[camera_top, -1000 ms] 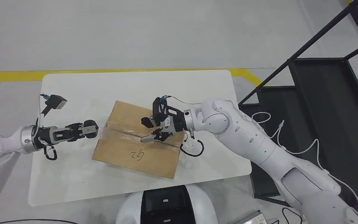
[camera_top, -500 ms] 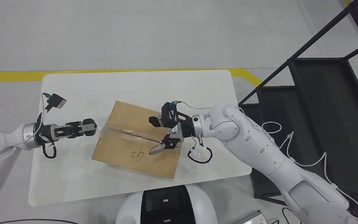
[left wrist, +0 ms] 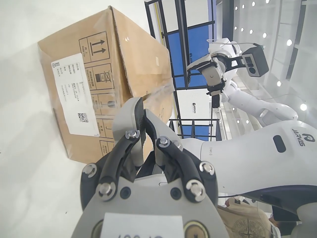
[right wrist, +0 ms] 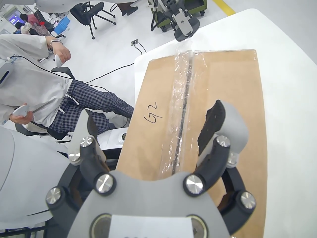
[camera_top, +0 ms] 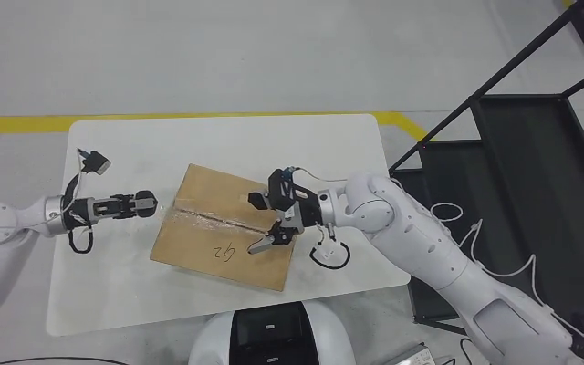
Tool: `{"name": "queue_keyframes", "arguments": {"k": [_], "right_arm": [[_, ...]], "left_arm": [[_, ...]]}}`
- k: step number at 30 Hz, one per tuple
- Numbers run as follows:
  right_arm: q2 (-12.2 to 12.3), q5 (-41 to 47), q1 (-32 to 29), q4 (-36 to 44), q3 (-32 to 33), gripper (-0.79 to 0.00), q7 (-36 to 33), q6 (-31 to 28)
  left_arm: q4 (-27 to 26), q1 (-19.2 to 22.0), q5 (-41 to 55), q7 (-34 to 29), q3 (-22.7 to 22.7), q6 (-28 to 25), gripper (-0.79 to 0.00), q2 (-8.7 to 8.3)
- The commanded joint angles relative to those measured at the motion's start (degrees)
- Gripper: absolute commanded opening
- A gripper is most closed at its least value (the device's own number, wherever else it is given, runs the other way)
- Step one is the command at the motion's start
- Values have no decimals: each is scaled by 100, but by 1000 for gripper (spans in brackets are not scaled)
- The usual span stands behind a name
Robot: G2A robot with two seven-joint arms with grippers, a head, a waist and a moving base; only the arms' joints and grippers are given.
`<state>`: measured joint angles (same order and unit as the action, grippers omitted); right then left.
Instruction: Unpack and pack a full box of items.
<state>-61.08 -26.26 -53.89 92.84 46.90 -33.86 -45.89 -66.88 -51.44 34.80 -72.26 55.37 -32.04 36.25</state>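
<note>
Opening the box (camera_top: 214, 239) is the step in hand, as far as you can judge. Its flaps lie flat and shut, and a strip of clear tape (camera_top: 208, 215) runs along the centre seam, wrinkled but not yet off.

**Box:** it sits mid-table on the white table (camera_top: 301, 137), nearer the near edge than the far one and turned askew to both.

**Left gripper (camera_top: 151, 203):** it is between the table's left edge and the box, level with the end of the seam, with its fingers pressed together. In the right wrist view the tape's loose end rises toward it. Whether any film is caught between the pads is too fine to tell.

**Right gripper (camera_top: 258, 221):** it is over the lid toward the box's right end. Its fingers are spread wide, one on either side of the seam, and hold nothing.

**Next move:** you will likely need the tape stripped or split along the seam. That calls for a firm hold on the loose end and a pull in line with the strip, while the other arm keeps the box from sliding. Only then can the flaps be lifted and the items come out.

**Surface:** it is smooth and white with rounded corners. A printed label (left wrist: 74, 95) is on the box side facing the left edge.

**Room:** the floor is grey, with a yellow line (camera_top: 27, 123) past the far edge. A dark metal stair frame (camera_top: 511, 137) stands beyond the right edge.
</note>
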Motion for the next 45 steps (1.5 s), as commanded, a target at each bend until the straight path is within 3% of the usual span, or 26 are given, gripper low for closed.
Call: {"name": "queue_keyframes", "arguments": {"k": [1, 10, 11, 12, 13, 14, 17, 21, 24, 29, 36, 45], "right_arm": [[6, 6, -25, 19, 23, 0, -8, 11], [10, -11, -98, 64, 41, 0, -17, 7], [10, -12, -106, 72, 41, 0, -19, 4], [10, -2, -117, 80, 38, 0, -17, -16], [8, 21, -126, 92, 31, 0, -10, -44], [6, 48, -134, 103, 24, 0, 1, -75], [-4, 324, -169, 112, -54, 0, 6, -298], [-18, 981, -165, 141, -231, 0, -241, -295], [-36, 1587, -232, 154, -302, 0, -263, 150], [-72, 2518, -337, 301, -339, 0, -314, 1133], [-24, 2411, -530, 607, -224, 0, -617, 2270], [-25, 2361, -584, 620, -223, 0, -557, 2342]], "left_arm": [[104, 90, -111, 56, -89, -55, -785, 35], [366, 348, 20, 253, -351, -253, -785, 170], [412, 364, 39, 295, -348, -294, -727, 173], [464, 382, 114, 348, -321, -348, -517, 171], [498, 390, 217, 408, -270, -407, -123, 164], [518, 387, 306, 445, -226, -444, 0, 157], [308, 267, 861, 489, 13, -488, 0, 97], [-553, -231, 1642, 384, 496, -384, 0, -63], [-1301, -679, 1759, 297, 786, -297, 0, -156], [-1944, -1266, 2160, -7, 874, 8, 0, -160], [-1942, -1231, 1790, -167, 596, 169, 0, 7], [-1542, -822, 1661, -99, 173, 101, 0, 314]]}}
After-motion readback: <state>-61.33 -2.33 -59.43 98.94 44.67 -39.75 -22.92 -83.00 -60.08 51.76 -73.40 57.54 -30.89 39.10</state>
